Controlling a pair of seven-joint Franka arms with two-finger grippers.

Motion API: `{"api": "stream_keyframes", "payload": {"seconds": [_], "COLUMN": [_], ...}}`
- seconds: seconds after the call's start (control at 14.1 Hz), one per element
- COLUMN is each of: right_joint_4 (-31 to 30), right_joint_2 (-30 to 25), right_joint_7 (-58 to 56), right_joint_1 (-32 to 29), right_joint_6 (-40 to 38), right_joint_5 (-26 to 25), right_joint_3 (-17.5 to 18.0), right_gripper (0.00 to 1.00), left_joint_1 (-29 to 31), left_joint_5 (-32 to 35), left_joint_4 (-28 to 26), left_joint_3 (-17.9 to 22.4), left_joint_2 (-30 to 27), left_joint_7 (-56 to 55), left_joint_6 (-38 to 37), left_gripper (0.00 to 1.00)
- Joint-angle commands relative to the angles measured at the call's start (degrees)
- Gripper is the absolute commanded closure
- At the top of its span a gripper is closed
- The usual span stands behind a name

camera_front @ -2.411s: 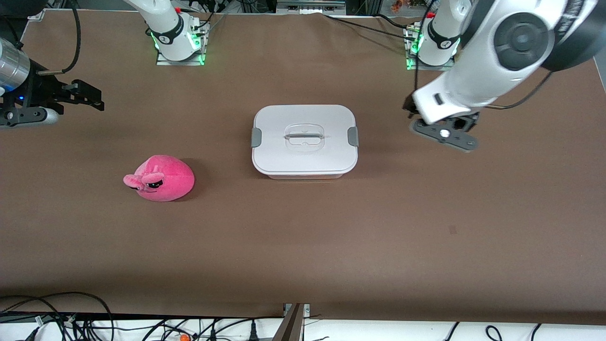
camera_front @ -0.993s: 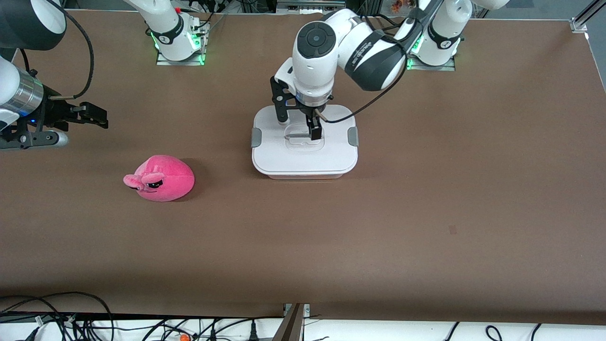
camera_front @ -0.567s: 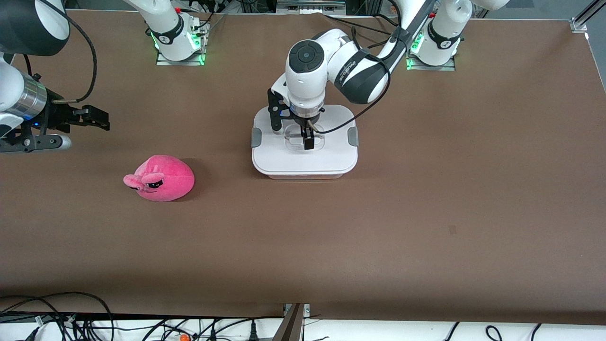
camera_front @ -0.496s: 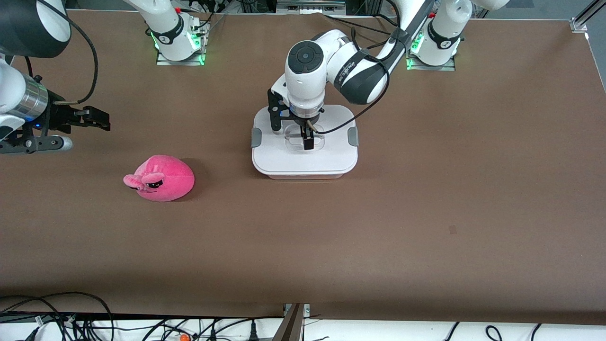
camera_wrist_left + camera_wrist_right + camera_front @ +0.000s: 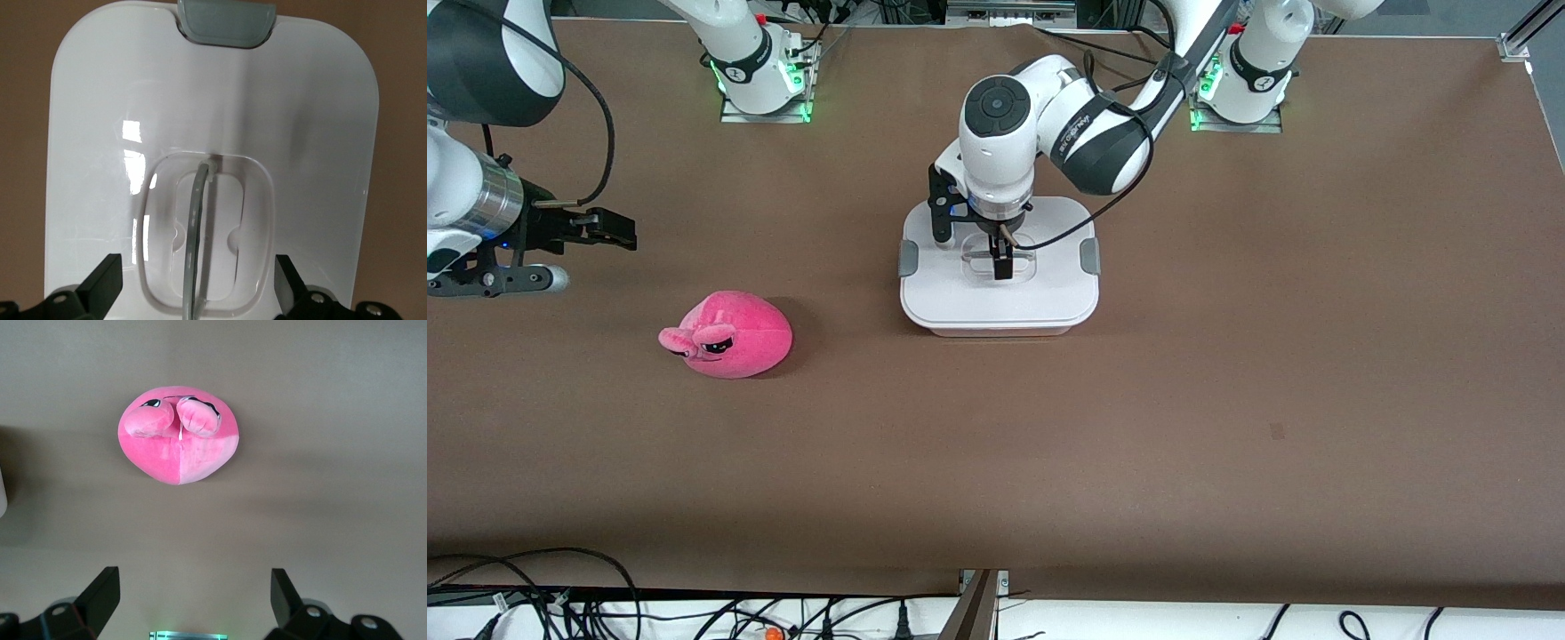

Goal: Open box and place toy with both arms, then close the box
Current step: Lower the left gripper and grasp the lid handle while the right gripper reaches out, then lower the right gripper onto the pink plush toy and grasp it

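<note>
The box (image 5: 1040,289) stands at the middle of the table, its white lid on, with grey clips (image 5: 1089,256) at both ends. My left gripper (image 5: 999,255) is open and low over the lid's recessed handle (image 5: 200,220). Its fingers (image 5: 100,293) stand on either side of the handle bar, apart from it. The lid also fills the left wrist view (image 5: 300,120). The pink toy (image 5: 734,335) lies on the table toward the right arm's end, nearer the front camera than the box. My right gripper (image 5: 618,231) is open and empty over bare table, apart from the toy (image 5: 179,437).
The two arm bases (image 5: 760,76) (image 5: 1240,84) with green lights stand along the table's back edge. Cables (image 5: 534,587) hang below the table's front edge. A small dark mark (image 5: 1276,431) is on the brown cloth toward the left arm's end.
My left arm swung from its end of the table to the box and lowered its open gripper around the lid handle. My right gripper drifted slightly. The toy and box have not moved.
</note>
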Motion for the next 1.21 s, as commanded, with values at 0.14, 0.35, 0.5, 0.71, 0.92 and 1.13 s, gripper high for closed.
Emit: {"api": "stream_keyframes", "payload": {"seconds": [0.14, 0.35, 0.5, 0.71, 0.92, 1.13], "right_joint_4": [-0.4, -5.1, -7.4, -8.4, -11.9, -16.8], "right_joint_2": [3.3, 3.8, 4.9, 5.4, 5.5, 5.9], "right_joint_7": [0.4, 0.4, 0.4, 0.4, 0.4, -0.3], "right_joint_1": [0.9, 0.9, 0.9, 0.8, 0.7, 0.9], "right_joint_6": [3.1, 8.9, 12.3, 13.5, 18.3, 26.1], "right_joint_5": [1.9, 3.3, 3.4, 3.6, 4.8, 4.8], "right_joint_3": [0.6, 0.6, 0.6, 0.6, 0.6, 0.6], "right_gripper": [0.00, 0.00, 0.00, 0.00, 0.00, 0.00], "left_joint_1": [-0.3, -0.7, -0.7, -0.6, -0.6, -0.5], "left_joint_5": [1.1, 1.1, 1.2, 2.9, 3.2, 3.1], "left_joint_4": [-0.1, -0.1, 0.0, 0.0, 0.1, 0.2], "left_joint_3": [0.6, 0.6, 0.7, 0.6, 0.5, 0.5], "left_joint_2": [-0.2, 1.4, 1.1, 0.7, -0.2, -0.6], "left_joint_7": [0.2, 0.0, 0.7, 0.9, 0.2, 0.1], "left_joint_6": [0.5, 2.6, 2.6, 1.8, 0.1, -1.1], "left_gripper": [0.00, 0.00, 0.20, 0.43, 0.89, 1.00]}}
